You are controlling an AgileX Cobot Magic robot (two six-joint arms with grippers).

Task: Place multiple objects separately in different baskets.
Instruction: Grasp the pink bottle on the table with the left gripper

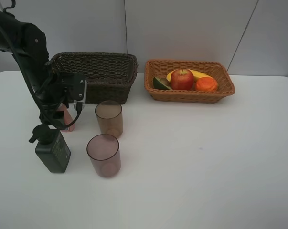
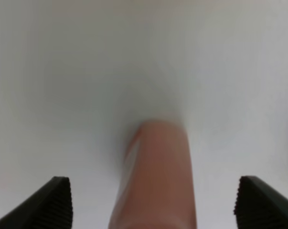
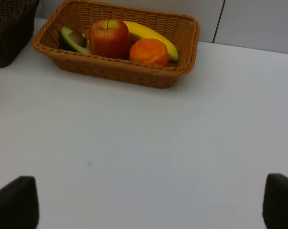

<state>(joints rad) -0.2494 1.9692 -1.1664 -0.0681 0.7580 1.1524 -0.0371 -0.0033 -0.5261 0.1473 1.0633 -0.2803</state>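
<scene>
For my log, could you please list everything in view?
table: one, white
dark basket: one, brown, back left
tan basket: one, tan, back right
apple: one, red, tan basket
banana: one, yellow, tan basket
orange: one, orange, tan basket
avocado half: one, green, tan basket
cups: two, pinkish, before dark basket
pink bottle: one, pink, left of cups
pump bottle: one, dark green, front left
left jaws: black, open around pink bottle
right jaws: black, open, over table

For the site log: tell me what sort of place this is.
Probably a robot test bench, not a home: a white table, a plain panelled wall, and a black robot arm working over sorting props, such as the fruit-filled tan basket.
</scene>
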